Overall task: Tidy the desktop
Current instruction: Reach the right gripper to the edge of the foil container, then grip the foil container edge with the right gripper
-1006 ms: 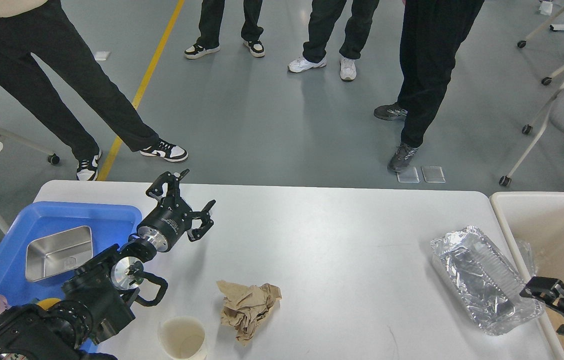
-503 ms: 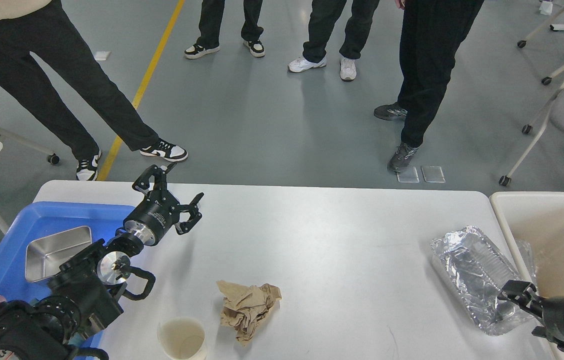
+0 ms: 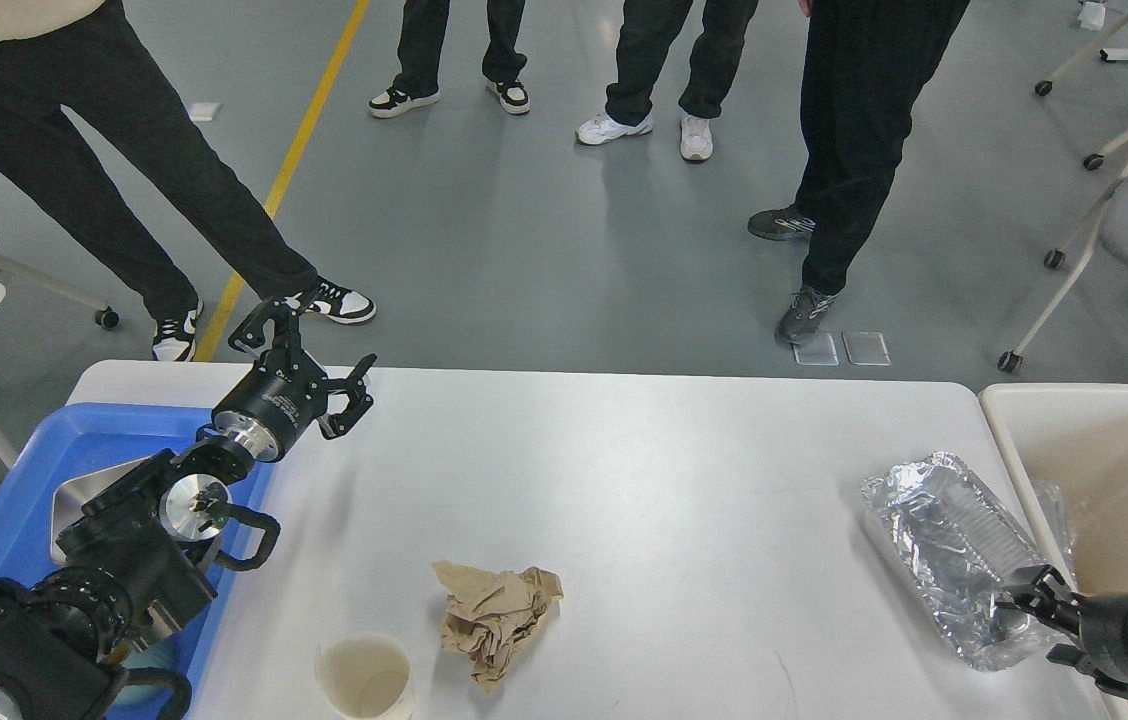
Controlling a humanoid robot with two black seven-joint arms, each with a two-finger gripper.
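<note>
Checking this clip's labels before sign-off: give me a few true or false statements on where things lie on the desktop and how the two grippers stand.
1. The crumpled brown paper lies on the desktop. True.
2. The foil tray sits inside the blue tray. False: it lies on the desktop's right end, far from the blue tray.
3. The left gripper is open and holds nothing. True.
4. The paper cup lies tipped on its side. False: it stands upright, mouth up.
5. The right gripper is at the foil tray's near end. True.
</note>
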